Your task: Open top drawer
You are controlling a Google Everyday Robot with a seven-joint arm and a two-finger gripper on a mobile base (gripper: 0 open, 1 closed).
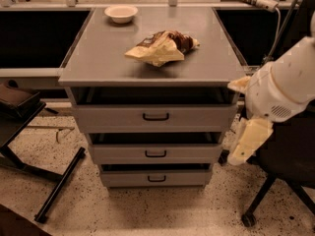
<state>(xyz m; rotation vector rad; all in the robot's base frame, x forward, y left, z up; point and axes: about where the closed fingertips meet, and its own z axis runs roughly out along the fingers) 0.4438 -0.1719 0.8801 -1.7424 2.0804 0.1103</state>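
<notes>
Legs of some black stand [59, 183] poke in at the far left, nothing I care about. Next over is the grey metal cabinet. Its worktop [98, 58] has a small white bowl [121, 13] at the back and a crumpled snack bag [162, 47] near the middle.

The top drawer [108, 118] sits right under the worktop. It's the widest of the three, with the two narrower drawers [113, 154] stacked below it. As far as I can tell it's not pulled out yet.

My guess is it's stiff sheet metal on runners, so nothing fragile, but it could be a bit heavy and want a steady straight pull. The only sensible place to grab is the little black bracket handle [156, 116] at the centre of the front. It's thin and probably slick, so I'd hook in behind it rather than pinch the front.

The pincer [248, 144] hangs off the white arm [285, 87] over on the right, beside the cabinet's right edge. It's well apart from the handle and roughly level with the top drawer. It's fully open. Behind it there's a black office chair [290, 161].
</notes>
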